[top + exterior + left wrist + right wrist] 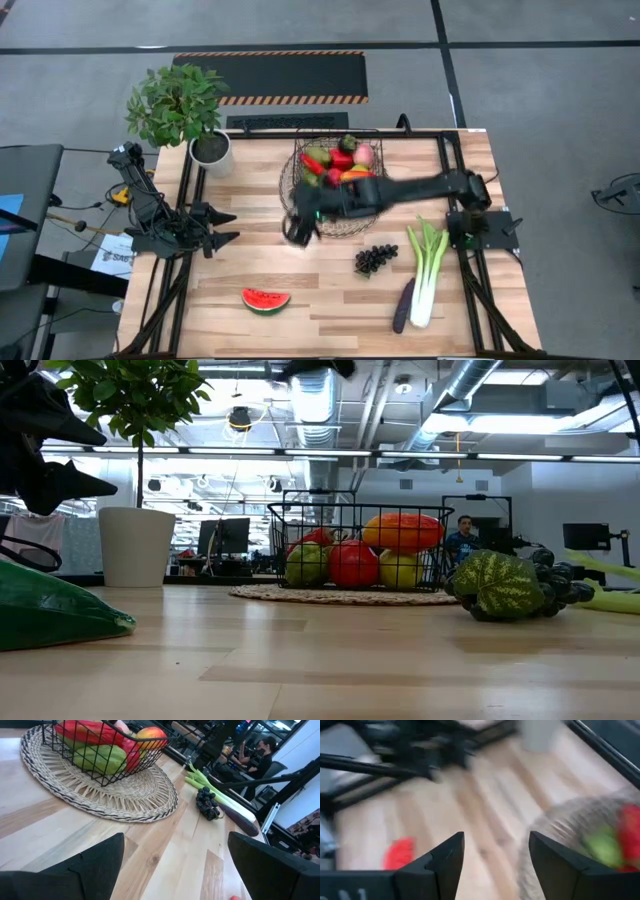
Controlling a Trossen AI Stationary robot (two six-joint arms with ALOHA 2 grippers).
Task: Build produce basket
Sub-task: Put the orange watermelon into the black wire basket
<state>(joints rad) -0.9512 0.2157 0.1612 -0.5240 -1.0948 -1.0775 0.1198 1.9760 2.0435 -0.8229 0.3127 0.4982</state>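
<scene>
The dark wire basket (335,168) stands on a round woven tray (345,222) and holds red, green and orange produce (352,560). Still on the table are the dark grapes (375,259), the leek (428,268), the purple eggplant (403,305) and the watermelon slice (265,300). My right gripper (298,230) is open and empty above the tray's left rim, beside the basket; its wrist view (496,854) looks past the fingers at the wood. My left gripper (226,228) is open and empty at the table's left side (175,855).
A leafy plant in a white pot (212,152) stands at the far left corner. Black frame rails (450,170) run along the table's sides. Bare wood lies between the tray and the watermelon slice. A person (260,750) sits in the room beyond the table.
</scene>
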